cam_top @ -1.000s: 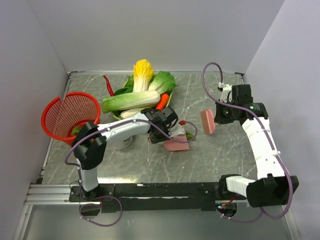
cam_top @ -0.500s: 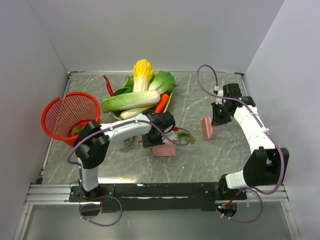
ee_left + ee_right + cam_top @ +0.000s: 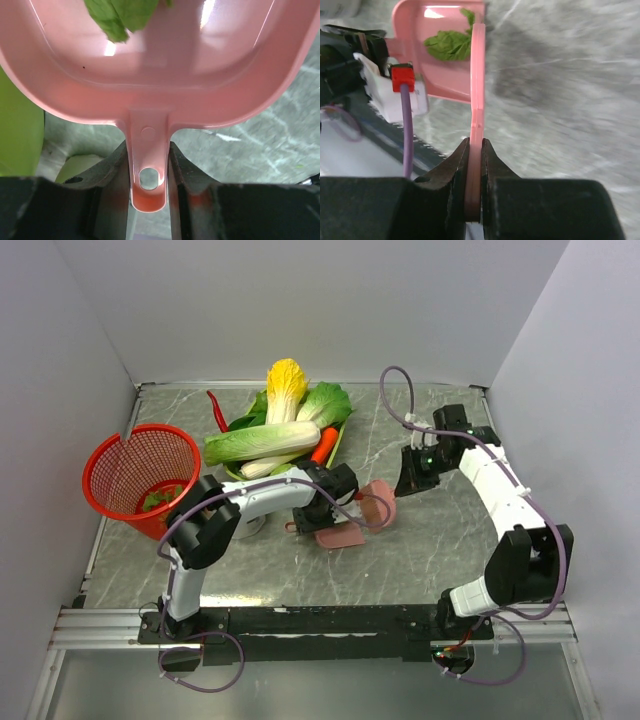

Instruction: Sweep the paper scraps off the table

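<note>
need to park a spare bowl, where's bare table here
Bare table runs along the near edge, between the dustpan and the mounting rail. A smaller patch lies at the back, between the vegetable pile and the right arm. Crowded: the middle, where dustpan meets brush, and the red basket at left.

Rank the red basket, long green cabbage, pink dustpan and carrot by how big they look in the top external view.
1. red basket
2. long green cabbage
3. pink dustpan
4. carrot
</note>
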`<state>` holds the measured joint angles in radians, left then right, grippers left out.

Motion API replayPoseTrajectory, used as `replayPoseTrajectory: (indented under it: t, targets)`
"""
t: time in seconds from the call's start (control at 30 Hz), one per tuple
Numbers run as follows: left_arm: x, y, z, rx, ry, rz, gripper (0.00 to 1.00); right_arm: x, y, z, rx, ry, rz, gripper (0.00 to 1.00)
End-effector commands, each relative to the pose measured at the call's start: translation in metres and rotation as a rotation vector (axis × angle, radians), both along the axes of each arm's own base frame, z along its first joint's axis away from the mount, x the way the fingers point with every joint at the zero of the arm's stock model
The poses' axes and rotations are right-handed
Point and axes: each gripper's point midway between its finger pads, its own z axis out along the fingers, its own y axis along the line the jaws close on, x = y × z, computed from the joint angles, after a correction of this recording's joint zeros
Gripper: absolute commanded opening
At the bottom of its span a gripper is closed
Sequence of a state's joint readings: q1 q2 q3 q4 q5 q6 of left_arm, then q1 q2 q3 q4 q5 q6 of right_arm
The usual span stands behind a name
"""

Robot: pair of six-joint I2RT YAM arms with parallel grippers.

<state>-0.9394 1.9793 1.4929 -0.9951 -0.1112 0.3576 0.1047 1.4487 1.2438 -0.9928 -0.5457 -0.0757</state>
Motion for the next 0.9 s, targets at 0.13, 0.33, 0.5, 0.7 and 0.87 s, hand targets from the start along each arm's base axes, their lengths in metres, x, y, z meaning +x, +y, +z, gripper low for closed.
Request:
replayPoseTrajectory:
  t: [0.13,0.33,0.5,0.7,0.87]
  targets:
    - [-0.004,-0.016,0.007,-0.146,-0.022,0.017,0.01,0.010,-0.035,0.073,-0.117,-0.283,-0.016,0.00]
    - [0.003,-0.021,0.013,-0.177,-0.043,0.016,0.01,0.017,-0.057,0.084,-0.223,-0.355,-0.101,0.00]
    - [0.023,-0.053,0.036,-0.457,-0.140,0.035,0.01,0.025,-0.082,0.081,-0.294,-0.366,-0.204,0.00]
    - [0.037,-0.065,0.052,-0.519,-0.220,0.000,0.01,0.030,-0.092,0.087,-0.300,-0.377,-0.243,0.00]
    - [0.046,-0.086,0.065,-0.629,-0.236,0.010,0.01,0.028,-0.097,0.078,-0.290,-0.366,-0.294,0.00]
